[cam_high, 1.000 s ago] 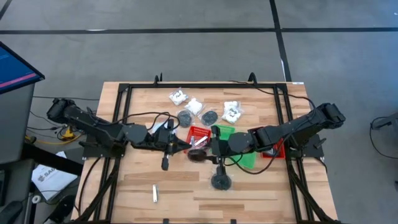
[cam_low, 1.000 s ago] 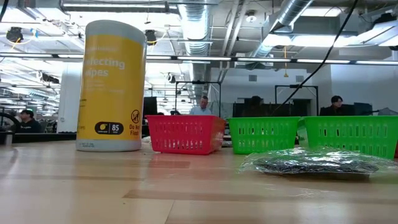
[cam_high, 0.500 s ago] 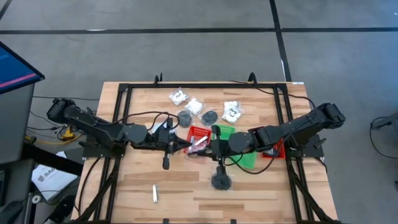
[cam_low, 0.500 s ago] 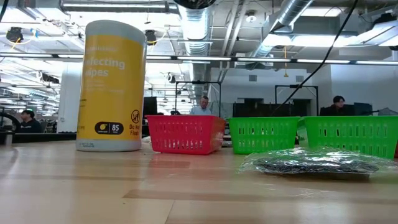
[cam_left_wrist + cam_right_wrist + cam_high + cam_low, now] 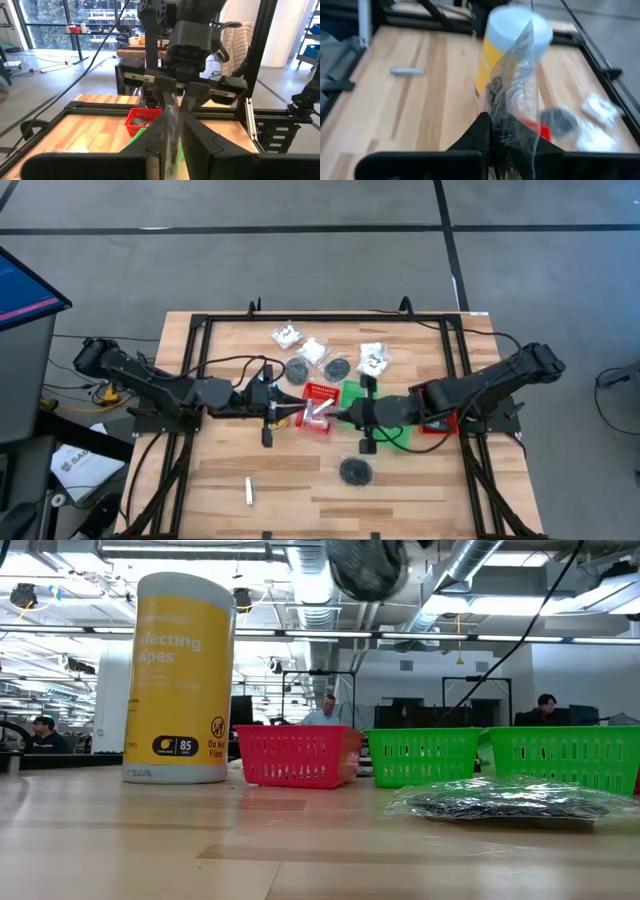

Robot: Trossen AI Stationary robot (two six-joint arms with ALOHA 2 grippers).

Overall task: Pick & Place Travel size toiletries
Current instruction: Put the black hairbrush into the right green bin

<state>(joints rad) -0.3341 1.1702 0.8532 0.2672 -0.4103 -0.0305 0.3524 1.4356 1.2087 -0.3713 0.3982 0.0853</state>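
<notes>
Crinkly clear plastic is what your right gripper is pinching and your left is letting go of over the middle of the wooden worktop. Your left gripper and right gripper meet tip to tip above the red bin, and a wrapped toiletry packet hangs between them. In the left wrist view the left gripper's fingers are just opening around a thin strip of the wrapper, with the right gripper facing them head-on. In the right wrist view the fingers are closed on the same wrapper; something dark shows inside it.

Beside the red bin sits a green bin, and another red bin lies under the right arm. The yellow wipes canister stands on the worktop in the low view.

The other toiletries lie apart: a wrapped dark disc near the front, a short silvery tube front-left, two more dark discs and three white packets at the back.
</notes>
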